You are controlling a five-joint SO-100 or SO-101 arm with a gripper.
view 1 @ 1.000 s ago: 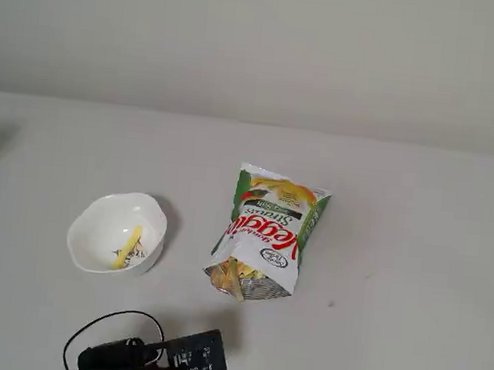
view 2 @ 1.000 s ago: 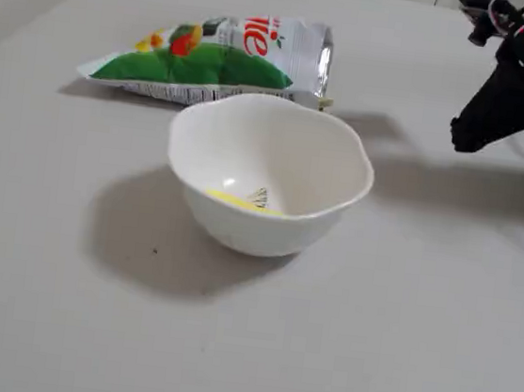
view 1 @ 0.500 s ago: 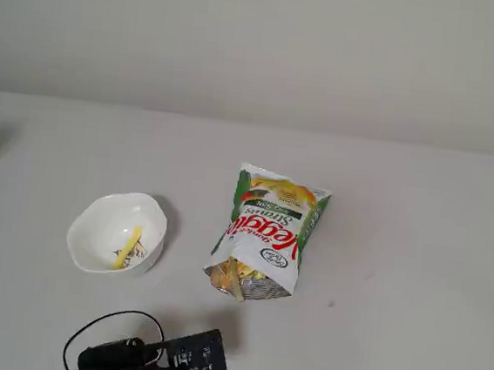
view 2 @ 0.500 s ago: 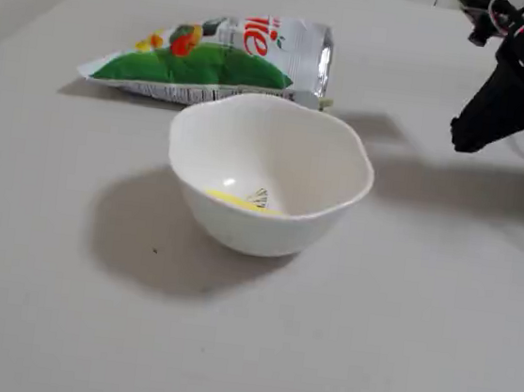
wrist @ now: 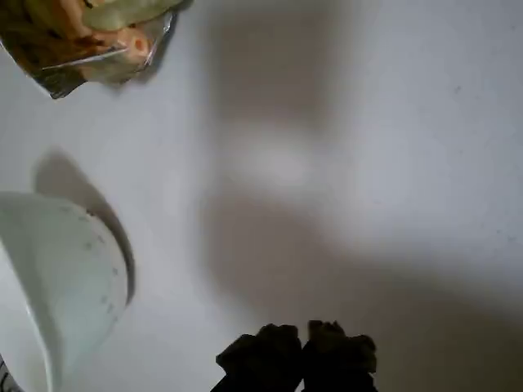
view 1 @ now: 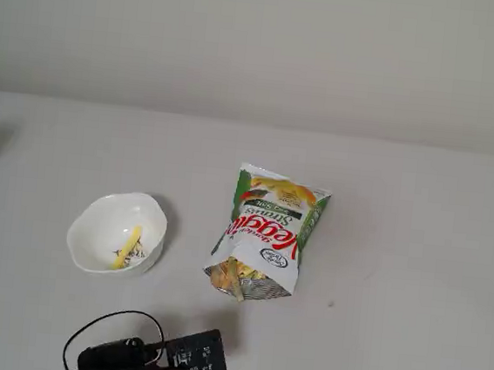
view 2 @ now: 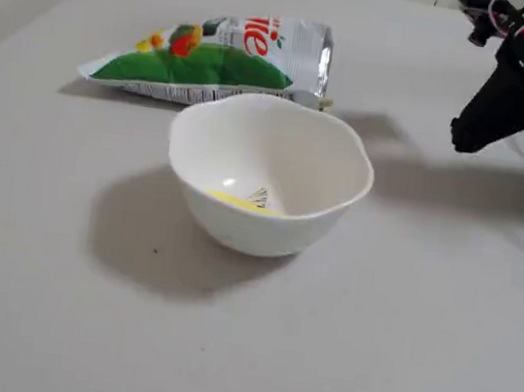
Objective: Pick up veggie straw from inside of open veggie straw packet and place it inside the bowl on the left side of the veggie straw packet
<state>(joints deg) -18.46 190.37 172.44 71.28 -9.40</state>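
— Where is the thin pale-yellow veggie straw (view 1: 127, 247)?

— Lying in the bottom of the small white ceramic bowl with the wavy rim (view 1: 97, 214), next to the little dark drawing inside it. Both fixed views show it there (view 2: 233, 199).

— And the black two-finger hand (wrist: 304, 336)?

— Well apart from the straw. In a fixed view the hand (view 2: 460, 136) hangs above the pale grey table (view 2: 401, 306), to the right of the bowl (view 2: 330, 218) and empty. In the wrist view its two fingertips are pressed together with no gap between them.

— The packet?

— The white snack bag with green sides and red lettering (view 1: 269, 231) lies flat to the right of the bowl in a fixed view, its open foil mouth toward the camera, yellowish straws bunched inside (wrist: 98, 41). The hand touches neither bag nor bowl.
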